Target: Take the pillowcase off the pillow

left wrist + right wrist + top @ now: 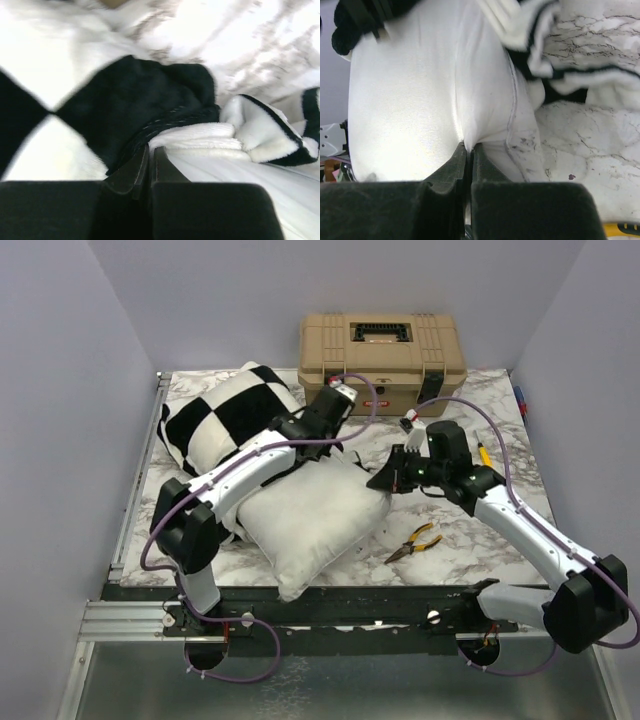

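The plain white pillow [310, 523] lies at the table's middle, its near end bare. The black and white checkered pillowcase [225, 415] is bunched at the far left, still over the pillow's far end. My left gripper [322, 437] is shut on the pillowcase's edge [165, 122], where a black hem meets white fleece. My right gripper [383, 480] is shut on a pinch of the pillow's white fabric [420, 100] at its right corner. The pillowcase's loose folds [545, 55] show beyond it in the right wrist view.
A tan toolbox [382, 353] stands at the back centre. Yellow-handled pliers [415, 542] lie on the marble table [480, 540] just right of the pillow. A metal rail [135, 500] runs along the table's left edge.
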`<state>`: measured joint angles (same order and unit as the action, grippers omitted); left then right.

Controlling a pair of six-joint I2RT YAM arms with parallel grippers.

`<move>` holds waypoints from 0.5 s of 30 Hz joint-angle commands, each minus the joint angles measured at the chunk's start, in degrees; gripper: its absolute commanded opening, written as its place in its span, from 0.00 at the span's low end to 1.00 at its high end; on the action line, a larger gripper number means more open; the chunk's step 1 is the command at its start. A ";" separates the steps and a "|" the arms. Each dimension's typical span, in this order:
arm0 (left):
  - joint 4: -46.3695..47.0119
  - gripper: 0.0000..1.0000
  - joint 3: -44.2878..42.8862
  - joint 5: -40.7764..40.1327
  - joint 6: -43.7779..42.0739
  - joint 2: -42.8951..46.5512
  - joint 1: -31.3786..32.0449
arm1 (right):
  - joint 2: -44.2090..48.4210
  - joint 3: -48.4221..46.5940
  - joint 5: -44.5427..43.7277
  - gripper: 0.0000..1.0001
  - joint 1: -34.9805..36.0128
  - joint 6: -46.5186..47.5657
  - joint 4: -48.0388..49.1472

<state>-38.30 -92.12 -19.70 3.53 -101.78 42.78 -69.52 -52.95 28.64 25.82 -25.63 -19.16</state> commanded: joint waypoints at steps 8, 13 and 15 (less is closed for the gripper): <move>4.61 0.00 8.80 -20.93 4.61 13.42 -18.27 | 9.35 4.46 -10.19 0.00 0.41 0.51 -8.70; 5.48 0.00 10.52 -25.90 4.56 13.40 -21.31 | 8.70 4.08 -11.72 0.00 0.46 0.49 -9.06; 5.87 0.00 11.25 -23.55 4.69 13.03 -21.34 | 7.90 4.04 -11.98 0.00 0.43 0.94 -9.06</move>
<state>-34.44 -82.13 -31.00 9.45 -89.76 24.77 -61.39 -49.93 20.69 26.68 -26.06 -19.64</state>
